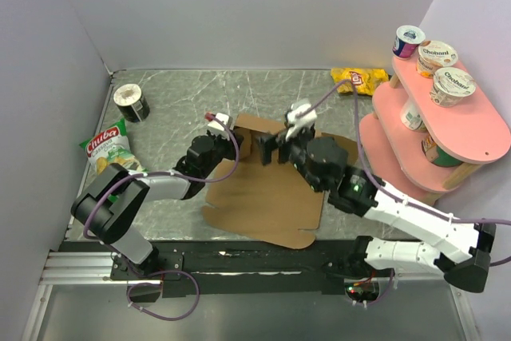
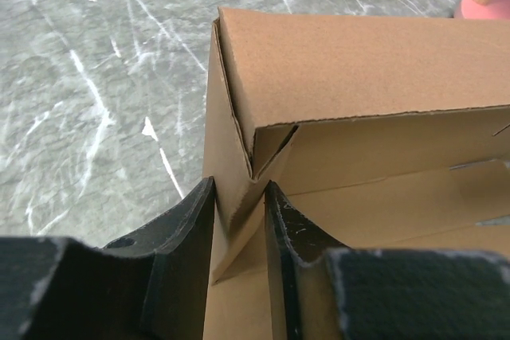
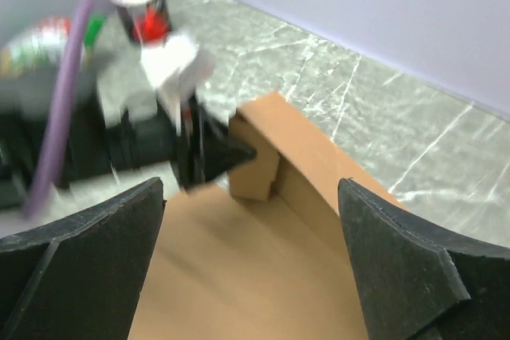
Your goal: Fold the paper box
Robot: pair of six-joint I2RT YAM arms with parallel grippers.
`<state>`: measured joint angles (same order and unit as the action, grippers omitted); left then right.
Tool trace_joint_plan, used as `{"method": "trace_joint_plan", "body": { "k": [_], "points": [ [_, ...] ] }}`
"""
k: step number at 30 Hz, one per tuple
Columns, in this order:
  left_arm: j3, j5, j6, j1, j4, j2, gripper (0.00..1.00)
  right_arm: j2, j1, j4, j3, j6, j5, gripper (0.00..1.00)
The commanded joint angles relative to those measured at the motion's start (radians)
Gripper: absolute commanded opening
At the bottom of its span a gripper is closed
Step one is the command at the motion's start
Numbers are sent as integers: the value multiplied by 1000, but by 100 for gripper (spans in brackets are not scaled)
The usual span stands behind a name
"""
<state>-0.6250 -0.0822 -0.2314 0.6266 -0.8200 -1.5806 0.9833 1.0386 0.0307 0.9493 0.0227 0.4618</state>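
Observation:
The paper box (image 1: 263, 197) is a brown cardboard sheet lying mid-table, with its far wall folded upright. In the left wrist view the upright wall (image 2: 358, 61) meets a corner flap, and my left gripper (image 2: 239, 216) is shut on that flap at the box's left far corner. It also shows in the top view (image 1: 242, 148). My right gripper (image 1: 271, 149) is wide open and empty, just right of the left one. In the right wrist view it (image 3: 251, 212) hangs over the box's flat base (image 3: 239, 276), facing the corner (image 3: 255, 169) that the left fingers (image 3: 219, 153) pinch.
A green chips bag (image 1: 108, 149) and a dark can (image 1: 130, 103) lie at the left. A yellow snack bag (image 1: 359, 79) lies at the back. A pink tiered shelf (image 1: 471, 129) with yogurt cups stands at the right. Walls close the left and back.

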Motion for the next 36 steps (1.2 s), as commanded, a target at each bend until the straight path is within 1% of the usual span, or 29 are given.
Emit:
{"method": "trace_joint_plan", "body": {
  "k": [1,3,4,5,6,7,9,10,12,13,15,16,17,21,23,26,30,33,34,36],
  "points": [
    [36,-91,-46,-1,-18,36,1,49,-22,209,138,-376,63,92],
    [42,-93,-57,-1,-27,27,1,40,-22,119,96,-466,3,90],
    [44,-93,-60,-1,-31,24,1,41,-23,76,36,-560,-36,89],
    [53,-94,-66,-1,-39,21,1,49,-23,-7,5,-608,-47,89],
    [57,-96,-74,-1,-50,22,1,58,-31,-27,-21,-659,-57,89],
    [62,-97,-88,-1,-54,24,1,69,-32,-69,-62,-747,-66,89],
    [76,-94,-95,1,-60,30,1,106,-40,-139,-93,-817,-46,89],
    [82,-93,-98,1,-73,33,1,118,-45,-159,-115,-884,-31,89],
    [90,-91,-94,1,-71,37,1,130,-57,-240,-142,-918,12,88],
    [90,-91,-92,2,-64,39,1,132,-66,-245,-153,-961,33,88],
    [90,-100,-86,2,-64,42,1,140,-78,-233,-149,-1021,99,84],
    [90,-102,-83,2,-65,45,1,147,-87,-198,-136,-1096,122,83],
    [87,-105,-82,2,-59,47,1,162,-89,-184,-132,-1124,141,82],
    [68,-117,-60,10,-34,45,1,192,-92,-254,-162,-1178,204,82],
    [61,-134,-56,15,-24,47,1,204,-92,-331,-204,-1198,261,80],
    [56,-148,-51,19,-10,53,1,233,-107,-275,-187,-1283,275,79],
    [50,-152,-43,24,4,60,1,261,-126,-342,-198,-1299,297,79],
    [45,-162,-36,35,4,57,1,296,-140,-310,-172,-1322,311,79],
    [44,-162,-33,36,4,57,1,317,-149,-314,-169,-1345,308,79],
    [41,-169,-19,42,2,54,1,339,-157,-362,-172,-1340,313,77]
  ]
}}
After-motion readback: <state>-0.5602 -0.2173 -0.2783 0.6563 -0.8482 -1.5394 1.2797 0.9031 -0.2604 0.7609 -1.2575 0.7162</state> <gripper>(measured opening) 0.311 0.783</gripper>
